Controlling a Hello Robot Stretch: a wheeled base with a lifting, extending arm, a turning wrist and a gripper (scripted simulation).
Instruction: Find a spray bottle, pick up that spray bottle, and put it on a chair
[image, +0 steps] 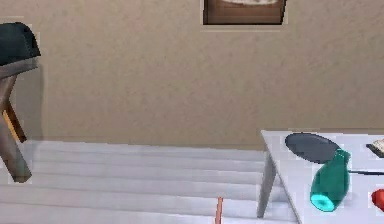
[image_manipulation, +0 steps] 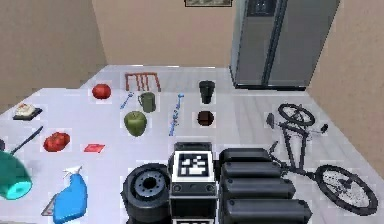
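A blue spray bottle (image_manipulation: 70, 196) with a pale nozzle lies on the white table (image_manipulation: 110, 112) near the arm side view's bottom left. The gripper (image_manipulation: 146, 190) shows as a dark round body left of the white marker square (image_manipulation: 192, 166), just right of the spray bottle. The tabletop lies behind the gripper's far end, so I cannot tell whether it holds anything. At the forward view's left stands a wooden-legged piece of furniture (image: 12, 120), cut off by the edge, with a dark thing (image: 18, 42) on top.
On the table are a teal bottle (image_manipulation: 12, 176), a green apple (image_manipulation: 135, 122), a green cup (image_manipulation: 148, 102), a black cup (image_manipulation: 206, 91) and red items (image_manipulation: 101, 91). A fridge (image_manipulation: 280, 45) stands and a bicycle (image_manipulation: 310, 155) lies at the right. The forward view has bare floor (image: 140, 185).
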